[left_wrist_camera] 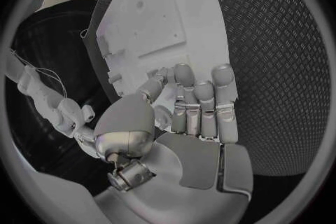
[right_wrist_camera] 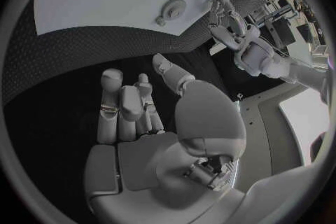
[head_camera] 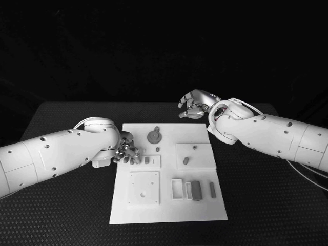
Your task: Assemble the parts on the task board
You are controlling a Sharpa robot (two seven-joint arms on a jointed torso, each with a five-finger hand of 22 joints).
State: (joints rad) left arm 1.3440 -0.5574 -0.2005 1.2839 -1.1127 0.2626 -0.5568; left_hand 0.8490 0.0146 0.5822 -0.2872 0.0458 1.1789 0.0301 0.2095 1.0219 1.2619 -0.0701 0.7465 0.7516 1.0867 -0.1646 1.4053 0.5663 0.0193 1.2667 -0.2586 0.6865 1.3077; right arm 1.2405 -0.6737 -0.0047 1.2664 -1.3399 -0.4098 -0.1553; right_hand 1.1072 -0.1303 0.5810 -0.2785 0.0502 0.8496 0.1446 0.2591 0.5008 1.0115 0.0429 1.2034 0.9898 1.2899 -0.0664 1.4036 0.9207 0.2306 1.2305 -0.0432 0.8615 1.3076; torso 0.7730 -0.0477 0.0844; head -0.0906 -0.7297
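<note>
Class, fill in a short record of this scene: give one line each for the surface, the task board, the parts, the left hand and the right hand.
surface: black table
task board: white plate, middle of table
parts: round part near the far edge; long parts lower right
left hand: at the board's left edge, fingers on small parts; grip unclear
right hand: beyond the board's far right corner, fingers curled, holding nothing
</note>
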